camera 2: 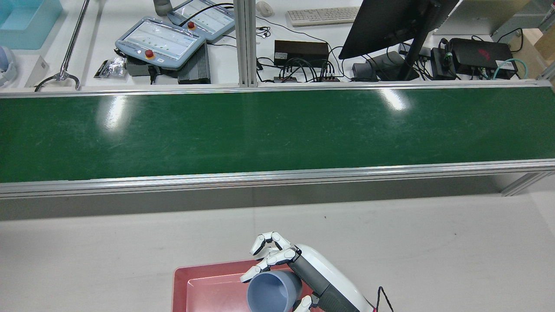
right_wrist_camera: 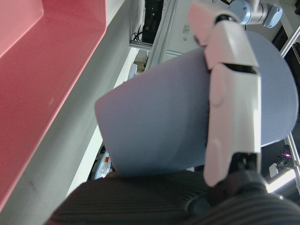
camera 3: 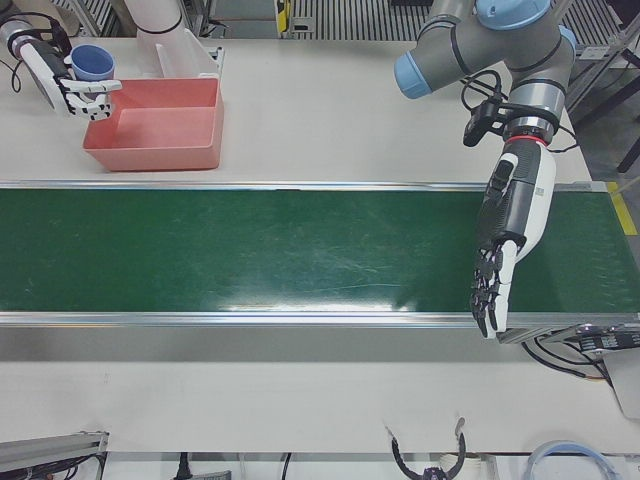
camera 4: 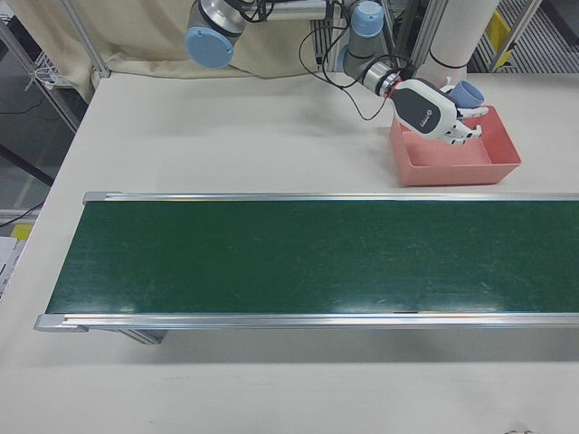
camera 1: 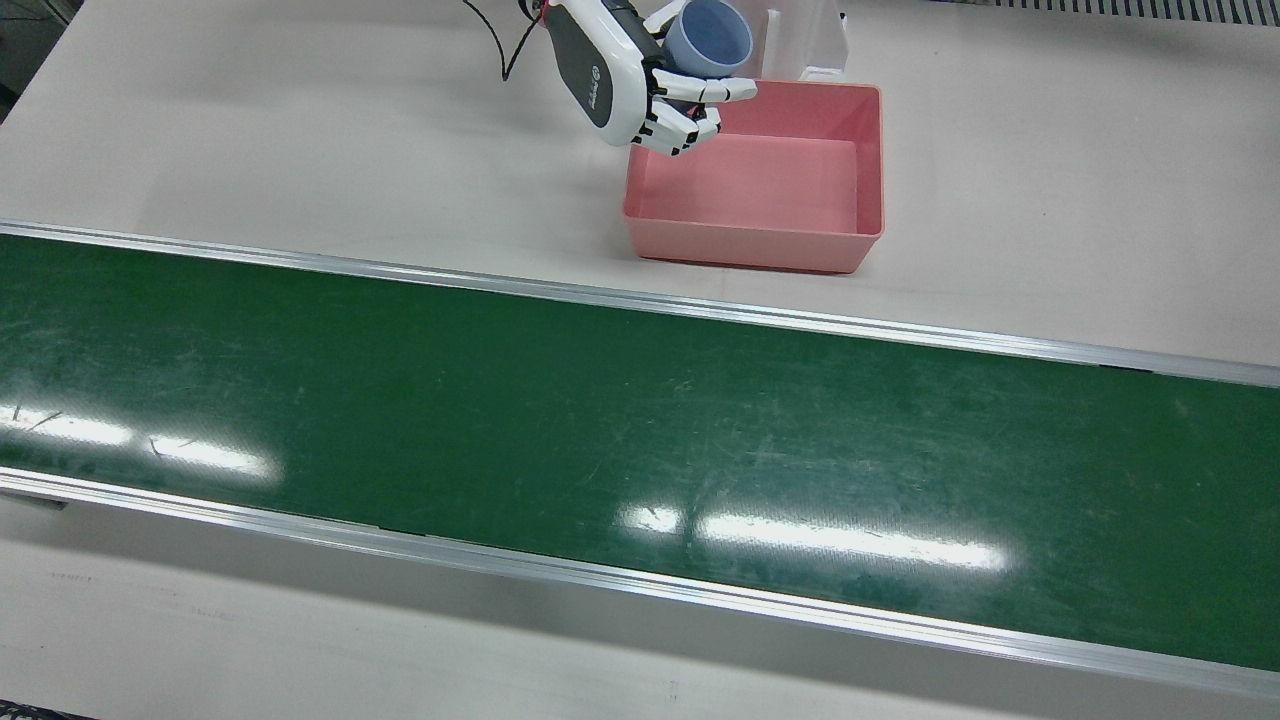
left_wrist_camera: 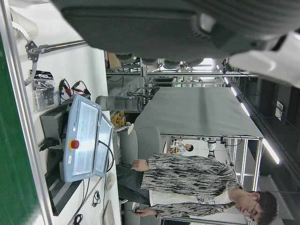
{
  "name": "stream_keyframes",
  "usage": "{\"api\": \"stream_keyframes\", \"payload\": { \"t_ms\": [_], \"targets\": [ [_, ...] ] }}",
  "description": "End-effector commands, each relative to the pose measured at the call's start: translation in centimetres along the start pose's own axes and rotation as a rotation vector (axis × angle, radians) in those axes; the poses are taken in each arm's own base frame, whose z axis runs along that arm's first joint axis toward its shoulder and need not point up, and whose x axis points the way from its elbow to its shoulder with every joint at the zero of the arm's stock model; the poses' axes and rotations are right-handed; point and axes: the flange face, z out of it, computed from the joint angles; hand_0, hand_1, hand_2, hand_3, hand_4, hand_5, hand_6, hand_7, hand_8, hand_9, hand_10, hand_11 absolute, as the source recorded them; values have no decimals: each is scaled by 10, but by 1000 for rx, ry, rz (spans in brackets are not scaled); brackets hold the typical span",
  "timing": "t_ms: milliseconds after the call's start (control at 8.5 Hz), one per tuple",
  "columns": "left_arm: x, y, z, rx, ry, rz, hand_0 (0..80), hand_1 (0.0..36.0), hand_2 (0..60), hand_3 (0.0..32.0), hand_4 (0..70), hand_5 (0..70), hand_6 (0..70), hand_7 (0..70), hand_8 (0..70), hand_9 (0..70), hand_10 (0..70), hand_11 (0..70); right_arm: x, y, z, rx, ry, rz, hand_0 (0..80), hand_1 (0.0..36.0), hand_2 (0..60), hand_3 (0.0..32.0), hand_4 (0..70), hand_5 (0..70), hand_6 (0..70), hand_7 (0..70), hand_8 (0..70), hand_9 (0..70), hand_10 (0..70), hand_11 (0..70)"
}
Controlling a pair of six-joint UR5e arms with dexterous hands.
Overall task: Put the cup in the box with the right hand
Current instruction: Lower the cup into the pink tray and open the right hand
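Note:
My right hand is shut on a blue-grey cup and holds it in the air above the far left corner of the pink box. The cup is tilted, its mouth open toward the front camera. The same hand, cup and box show at the bottom of the rear view, and in the right-front view as hand, cup and box. The right hand view shows the cup under a finger. The box looks empty. My left hand hangs open over the green belt's end.
The green conveyor belt runs across the table in front of the box. A white robot pedestal sits just behind the box. Monitors, teach pendants and cables lie beyond the belt.

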Motion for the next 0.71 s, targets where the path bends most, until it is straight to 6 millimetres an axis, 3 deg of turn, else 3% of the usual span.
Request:
{"api": "stream_keyframes", "payload": {
  "t_ms": [0, 118, 235, 471, 588],
  "targets": [
    [0, 0, 0, -1, 0, 0, 0, 0, 0, 0, 0, 0, 0, 0, 0, 0, 0, 0, 5, 3, -2, -17, 7, 16, 631, 163, 2, 0, 104, 73, 34, 77, 67, 114, 0, 0],
    [0, -1, 0, 0, 0, 0, 0, 0, 0, 0, 0, 0, 0, 0, 0, 0, 0, 0, 2, 2, -2, -18, 4, 28, 613, 183, 17, 0, 84, 73, 36, 93, 74, 127, 0, 0],
    [0, -1, 0, 0, 0, -1, 0, 0, 0, 0, 0, 0, 0, 0, 0, 0, 0, 0, 3, 2, -2, -17, 6, 38, 623, 164, 6, 0, 115, 72, 38, 104, 78, 134, 0, 0],
    [0, -1, 0, 0, 0, 0, 0, 0, 0, 0, 0, 0, 0, 0, 0, 0, 0, 0, -1, 3, 0, -19, -1, 52, 609, 173, 18, 0, 119, 72, 42, 125, 86, 150, 0, 0],
    [0, -1, 0, 0, 0, 0, 0, 0, 0, 0, 0, 0, 0, 0, 0, 0, 0, 0, -31, -2, 6, -17, -45, 71, 609, 165, 11, 0, 139, 71, 44, 129, 88, 154, 0, 0]
  ]
}}
